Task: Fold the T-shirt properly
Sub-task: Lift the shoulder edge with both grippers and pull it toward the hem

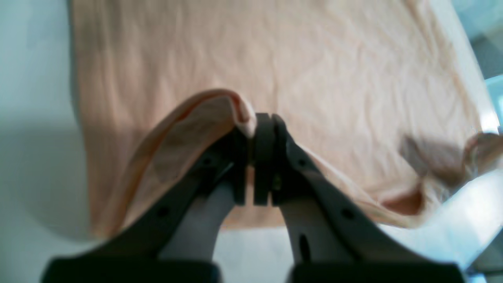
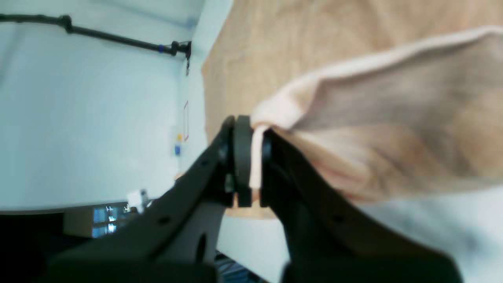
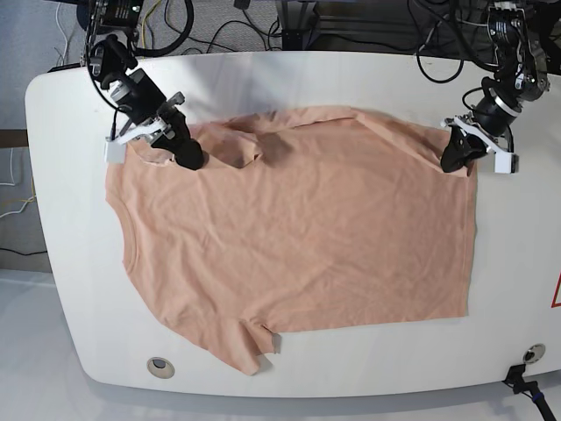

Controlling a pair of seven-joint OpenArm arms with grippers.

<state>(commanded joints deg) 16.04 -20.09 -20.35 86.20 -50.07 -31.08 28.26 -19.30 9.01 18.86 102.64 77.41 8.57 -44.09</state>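
Note:
The peach-pink T-shirt (image 3: 298, 228) lies spread flat on the white table (image 3: 263, 74), neck and sleeves toward the left and hem toward the right. No smiley print shows. My right gripper (image 3: 191, 160) is shut on the far sleeve area at the shirt's upper left; the right wrist view shows the pinched fabric (image 2: 256, 157) between its jaws, with a lifted fold (image 2: 393, 106). My left gripper (image 3: 452, 161) is shut on the far hem corner at the upper right. The left wrist view shows a raised fold (image 1: 220, 106) clamped at the left gripper (image 1: 253, 129).
Cables and equipment (image 3: 289, 22) run behind the table's far edge. Round holes sit near the front edge at the left (image 3: 159, 365) and the right (image 3: 529, 353). The near sleeve (image 3: 250, 346) lies close to the front edge. A black pole reaches into the upper left of the right wrist view.

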